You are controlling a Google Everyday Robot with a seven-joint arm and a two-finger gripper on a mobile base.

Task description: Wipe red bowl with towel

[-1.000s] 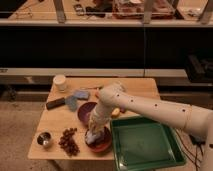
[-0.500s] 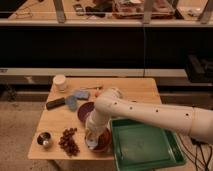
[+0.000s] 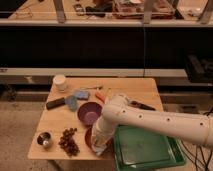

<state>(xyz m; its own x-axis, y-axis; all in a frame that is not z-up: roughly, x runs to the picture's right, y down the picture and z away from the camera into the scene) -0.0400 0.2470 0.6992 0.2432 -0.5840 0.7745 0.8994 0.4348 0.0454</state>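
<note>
Over red bowl (image 3: 88, 138) — end effector (image 3: 100, 141), mostly hidden

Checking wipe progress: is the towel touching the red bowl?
Cannot tell. In the camera view the towel overlaps the red bowl, but the arm hides where they meet; the gripper is down over the bowl.

Arm (image 3: 160, 122) white, thick, tubular; small dark dots in a row along it; rounded bulge at the joint; gripper (image 3: 100, 142) pale, at arm's lower end, over red bowl (image 3: 88, 136).
</note>
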